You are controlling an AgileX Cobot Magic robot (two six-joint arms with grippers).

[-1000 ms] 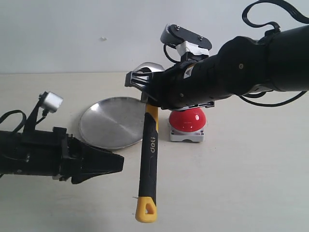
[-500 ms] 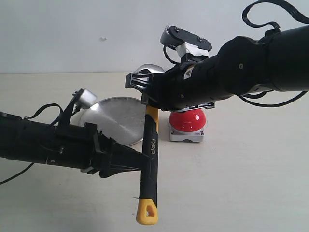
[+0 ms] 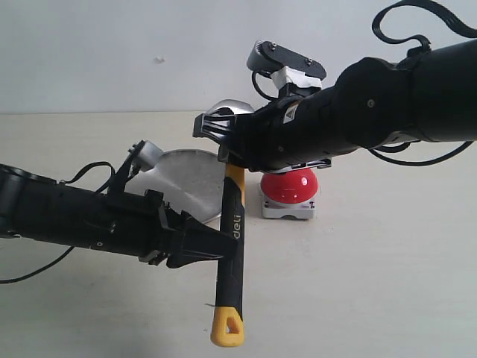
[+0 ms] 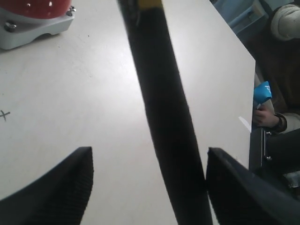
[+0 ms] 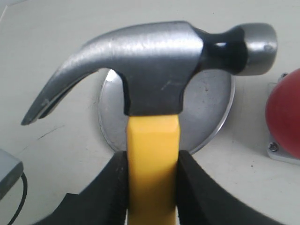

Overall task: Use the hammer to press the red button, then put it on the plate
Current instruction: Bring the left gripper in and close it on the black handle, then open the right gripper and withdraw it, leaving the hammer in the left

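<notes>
Your left end effector (image 4: 147, 161) stands partly open with the black grip of the hammer (image 3: 229, 294) between its fingers (image 4: 61, 183). It holds nothing yet. The handle does not sit centred in the gap: one finger is almost against it and the other is well clear. If you close from here, the near finger probably meets the rubber first and pushes the handle sideways, twisting it against the other grip.

Further up the shaft, your right end effector (image 5: 152, 164) is clamped on the yellow neck just under the steel head, so it alone carries the hammer above the counter (image 3: 373, 283). The head looks like the heavy end. If you release the neck before the left grip is firm, the head is likely to tip over and drop.

Just beyond the right end effector, touching nothing, sits the red button (image 3: 289, 184). A swinging head could clip its dome or knock its grey base askew.

Farthest out, under and behind the head, lies the plate (image 3: 186, 168). A dropped hammer could land on its rim and skid it away. Whether the button has been pressed cannot be told from here.
</notes>
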